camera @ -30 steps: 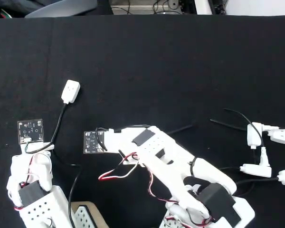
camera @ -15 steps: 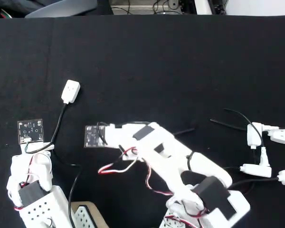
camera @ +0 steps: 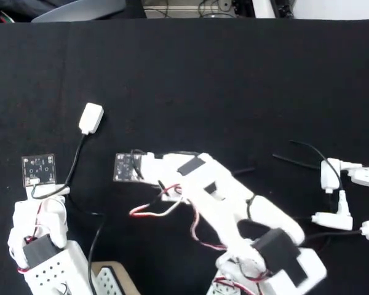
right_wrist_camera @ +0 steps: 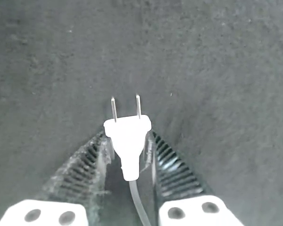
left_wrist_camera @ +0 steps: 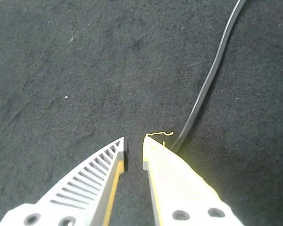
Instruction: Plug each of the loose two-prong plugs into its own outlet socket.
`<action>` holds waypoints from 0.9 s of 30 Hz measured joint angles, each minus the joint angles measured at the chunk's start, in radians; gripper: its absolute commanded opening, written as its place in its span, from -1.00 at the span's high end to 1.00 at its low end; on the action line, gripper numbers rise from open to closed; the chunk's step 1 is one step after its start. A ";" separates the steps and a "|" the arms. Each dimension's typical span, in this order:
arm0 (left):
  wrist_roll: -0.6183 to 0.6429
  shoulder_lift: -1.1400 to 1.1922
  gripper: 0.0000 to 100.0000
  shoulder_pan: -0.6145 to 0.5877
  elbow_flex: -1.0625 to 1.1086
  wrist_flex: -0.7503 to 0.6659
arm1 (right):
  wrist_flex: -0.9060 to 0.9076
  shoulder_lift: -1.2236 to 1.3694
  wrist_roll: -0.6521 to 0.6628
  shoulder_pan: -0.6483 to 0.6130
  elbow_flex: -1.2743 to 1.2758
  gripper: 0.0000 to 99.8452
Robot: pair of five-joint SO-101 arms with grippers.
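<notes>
Carrying step: my right gripper [right_wrist_camera: 127, 141] grips a plug [right_wrist_camera: 128, 129]; left gripper [left_wrist_camera: 134, 153] sits nearly closed, empty. Next, I judge: align it with the socket [camera: 91, 118].

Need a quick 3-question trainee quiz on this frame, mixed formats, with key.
1. True or false: the right gripper is empty.
2. On the plug, the prongs point: A) away from the gripper; B) back toward the wrist.
3. Fill in: the cable beside the left gripper is ___ in colour.
Key: 1 false, it holds the plug; 2 A; 3 black.
</notes>
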 measured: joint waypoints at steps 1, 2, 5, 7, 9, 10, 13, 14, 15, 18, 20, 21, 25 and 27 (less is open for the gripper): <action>0.000 0.000 0.84 0.000 0.000 0.000 | 0.000 -0.049 0.000 0.002 0.031 0.98; 0.000 0.000 0.84 0.000 0.000 0.000 | -0.011 -0.103 0.000 0.002 0.063 0.98; 0.000 0.000 0.84 0.000 0.000 0.000 | -0.064 -0.288 0.000 -0.011 0.190 0.98; 0.000 0.000 0.84 0.000 0.000 0.000 | -0.129 -0.428 0.000 -0.035 0.293 0.97; 0.000 0.000 0.84 0.000 0.000 0.000 | -0.221 -0.565 -0.006 -0.038 0.405 0.97; 0.000 0.000 0.84 0.000 0.000 0.000 | -0.272 -0.632 -0.031 -0.040 0.459 0.95; 0.000 0.000 0.84 0.000 0.000 0.000 | -0.411 -0.798 -0.091 -0.031 0.588 0.75; 0.000 0.000 0.84 0.000 0.000 0.000 | -0.440 -0.836 -0.098 -0.021 0.614 0.69; 0.000 0.000 0.84 0.000 0.000 0.000 | -0.454 -0.865 -0.103 -0.017 0.634 0.67; 0.000 0.000 0.84 0.000 0.000 0.000 | -0.450 -0.901 -0.106 -0.017 0.646 0.67; 0.000 0.000 0.84 0.000 0.000 0.000 | -0.391 -0.911 -0.106 -0.032 0.646 0.66; 0.000 0.000 0.84 0.000 0.000 0.000 | -0.341 -0.914 -0.106 -0.052 0.638 0.65; 0.000 0.000 0.84 0.000 0.000 0.000 | -0.084 -0.918 -0.106 -0.115 0.535 0.60; 0.000 0.000 0.84 0.000 0.000 0.000 | -0.003 -0.919 -0.106 -0.112 0.479 0.63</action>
